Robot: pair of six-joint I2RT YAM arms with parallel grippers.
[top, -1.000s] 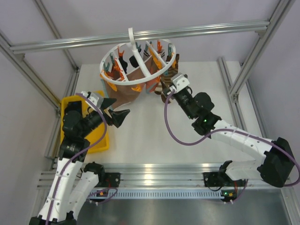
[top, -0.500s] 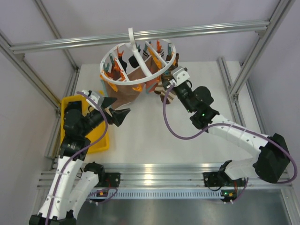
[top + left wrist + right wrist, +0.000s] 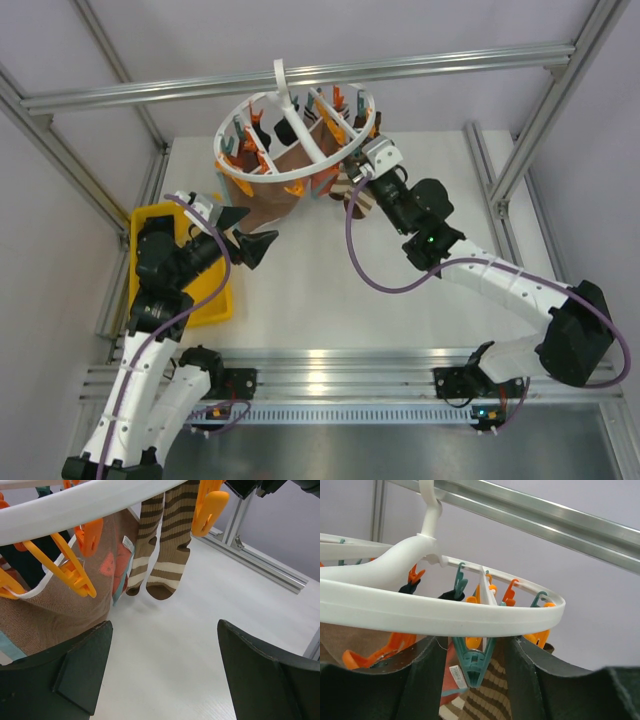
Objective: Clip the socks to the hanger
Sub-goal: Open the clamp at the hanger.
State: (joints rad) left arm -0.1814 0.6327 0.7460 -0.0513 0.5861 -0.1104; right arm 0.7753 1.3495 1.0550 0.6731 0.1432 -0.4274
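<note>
Socks [image 3: 160, 555] clipped on hanger [image 3: 445, 615]; right end effector [image 3: 474, 647] apart astride teal clip [image 3: 474, 669]; left end effector [image 3: 162, 645] apart

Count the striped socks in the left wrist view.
2. One striped sock hangs from the hanger, beside the brown cloth; the other hangs just right of it. Others may be hidden.

A robotics lab test cell: an aluminium extrusion frame [image 3: 300, 75] with plain grey panels [image 3: 420, 25] boxes in a white surface [image 3: 300, 290]. Two cabled robot arms [image 3: 150, 330] are bolted to rails [image 3: 330, 365] at its near edge. The hanger [image 3: 305, 135] hooks over a frame bar.
</note>
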